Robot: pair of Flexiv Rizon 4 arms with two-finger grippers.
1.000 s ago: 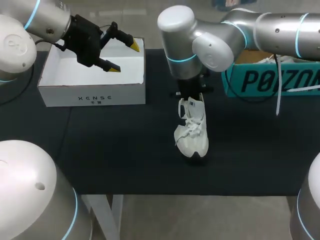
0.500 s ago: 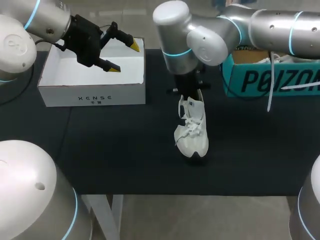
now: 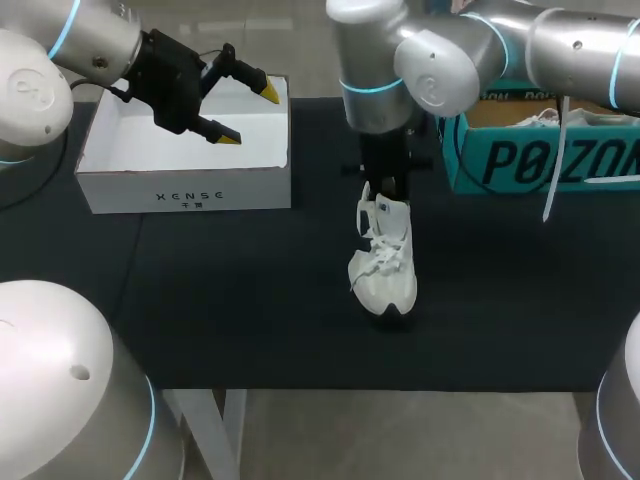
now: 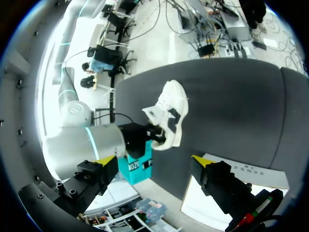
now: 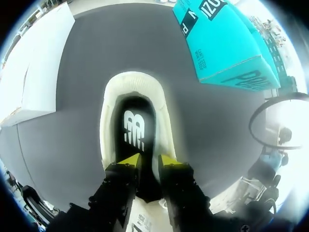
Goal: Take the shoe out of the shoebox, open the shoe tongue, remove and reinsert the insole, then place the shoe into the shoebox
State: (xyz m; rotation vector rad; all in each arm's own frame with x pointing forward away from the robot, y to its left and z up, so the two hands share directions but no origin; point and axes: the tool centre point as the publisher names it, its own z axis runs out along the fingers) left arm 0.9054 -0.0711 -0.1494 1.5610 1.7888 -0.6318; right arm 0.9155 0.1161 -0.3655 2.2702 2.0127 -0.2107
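A white shoe (image 3: 384, 258) stands on the black table (image 3: 200, 290), toe toward the front edge. My right gripper (image 3: 386, 188) hangs straight down over its opening. In the right wrist view its fingers (image 5: 148, 161) stand a narrow gap apart, open, near the tongue, above the black insole (image 5: 133, 129), which lies flat inside the shoe (image 5: 163, 121). My left gripper (image 3: 238, 103) hovers wide open over the white shoebox (image 3: 185, 188), with nothing in it. In the left wrist view the shoe (image 4: 173, 107) lies well ahead of that gripper (image 4: 152, 162), beside my right arm (image 4: 87, 145).
A teal box (image 3: 540, 158) stands at the back right with another white shoe (image 3: 540, 118) in it; it also shows in the right wrist view (image 5: 227, 43). A white strap (image 3: 552, 190) dangles from my right arm in front of it.
My right arm's elbow swung left, then back right and higher over the shoe, and its fingers parted slightly. The shoe and my left arm have not moved.
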